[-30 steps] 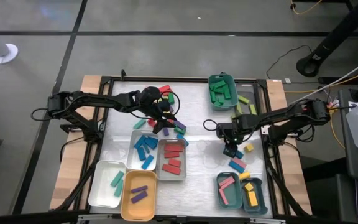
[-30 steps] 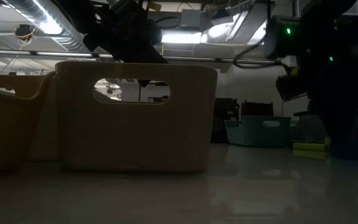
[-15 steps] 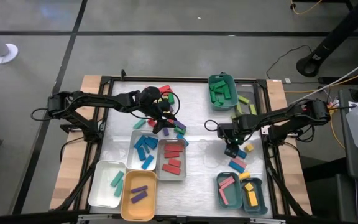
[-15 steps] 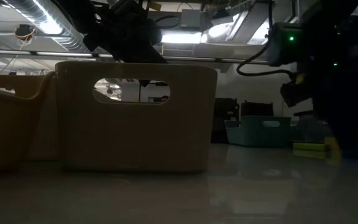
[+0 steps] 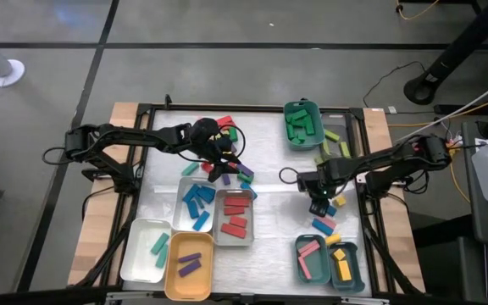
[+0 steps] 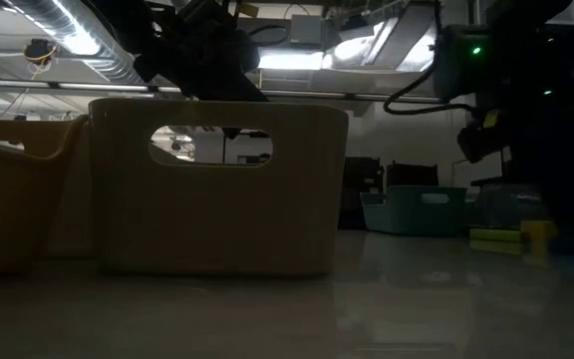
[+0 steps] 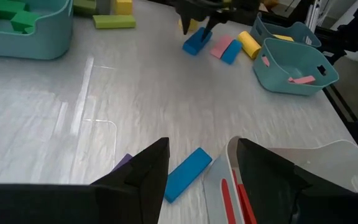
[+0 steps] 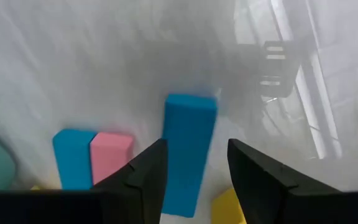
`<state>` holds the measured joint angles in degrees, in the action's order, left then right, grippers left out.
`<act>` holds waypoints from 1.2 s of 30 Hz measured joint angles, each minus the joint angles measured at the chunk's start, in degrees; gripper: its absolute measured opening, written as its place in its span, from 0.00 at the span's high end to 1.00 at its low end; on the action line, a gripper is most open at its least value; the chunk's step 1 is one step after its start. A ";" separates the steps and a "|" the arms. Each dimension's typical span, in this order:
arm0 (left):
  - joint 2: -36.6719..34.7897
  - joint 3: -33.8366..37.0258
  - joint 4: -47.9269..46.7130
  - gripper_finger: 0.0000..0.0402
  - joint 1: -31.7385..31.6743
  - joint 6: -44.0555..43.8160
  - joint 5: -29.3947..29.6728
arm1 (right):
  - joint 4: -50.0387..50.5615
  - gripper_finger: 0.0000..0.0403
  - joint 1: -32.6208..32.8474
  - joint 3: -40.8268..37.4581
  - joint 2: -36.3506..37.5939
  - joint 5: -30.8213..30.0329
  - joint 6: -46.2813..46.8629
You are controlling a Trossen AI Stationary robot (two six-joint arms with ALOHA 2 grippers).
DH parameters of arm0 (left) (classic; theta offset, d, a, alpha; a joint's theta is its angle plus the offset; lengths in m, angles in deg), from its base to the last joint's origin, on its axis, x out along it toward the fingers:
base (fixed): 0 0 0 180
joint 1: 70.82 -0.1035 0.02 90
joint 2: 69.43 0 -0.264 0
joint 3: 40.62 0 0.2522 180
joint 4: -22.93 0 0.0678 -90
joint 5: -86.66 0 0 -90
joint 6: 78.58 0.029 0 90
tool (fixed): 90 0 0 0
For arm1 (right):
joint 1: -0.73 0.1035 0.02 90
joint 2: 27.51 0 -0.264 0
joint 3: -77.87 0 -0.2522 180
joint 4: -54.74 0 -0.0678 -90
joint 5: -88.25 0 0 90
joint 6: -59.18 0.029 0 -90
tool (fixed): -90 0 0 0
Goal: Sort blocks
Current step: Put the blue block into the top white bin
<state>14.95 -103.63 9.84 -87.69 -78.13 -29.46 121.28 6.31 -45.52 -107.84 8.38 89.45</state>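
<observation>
The right pincer (image 5: 317, 206) hung at about four o'clock on the counter (image 5: 269, 229), fingers parted around an upright blue block (image 8: 188, 149) without clearly gripping it. A pink block (image 8: 110, 158) lay just beside. The left pincer (image 5: 224, 172) stood wide and empty near ten o'clock, above another blue block (image 7: 187, 173).

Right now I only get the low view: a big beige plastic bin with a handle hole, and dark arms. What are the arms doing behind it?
Observer: The right gripper hangs over a blue bar-shaped block.
Operator: And the other arm?
Observer: The left gripper is open and empty, near a second blue block.
Operator: Is anything sorted?
Observer: Yes, red blocks lie in a grey tray.
</observation>
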 joint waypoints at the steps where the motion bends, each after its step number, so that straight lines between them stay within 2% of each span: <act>1: 0.00 0.00 0.01 0.56 0.00 0.00 0.00 | -0.03 0.58 1.12 0.00 0.00 -0.06 0.72; 9: 0.00 0.00 0.00 0.56 0.00 0.00 -0.01 | -0.20 0.58 7.91 -0.02 0.00 -9.62 7.01; 15: 0.00 0.00 0.00 0.56 0.00 0.00 0.01 | -1.93 0.58 8.84 -0.38 -0.36 -9.69 7.40; 25: 0.00 0.00 0.01 0.56 0.00 0.00 0.01 | -9.77 0.58 8.70 -5.97 -0.33 -11.50 7.36; 31: 0.00 0.00 0.04 0.56 0.00 -0.35 0.01 | -10.48 0.68 8.66 -6.10 -0.39 -11.43 6.85; 36: 0.00 0.00 2.17 0.56 0.00 -3.37 -0.01 | -11.59 0.69 8.73 -6.16 -0.42 -13.21 6.49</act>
<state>14.95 -103.63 12.01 -87.69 -81.50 -29.47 109.68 15.03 -51.68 -108.26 -4.83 95.94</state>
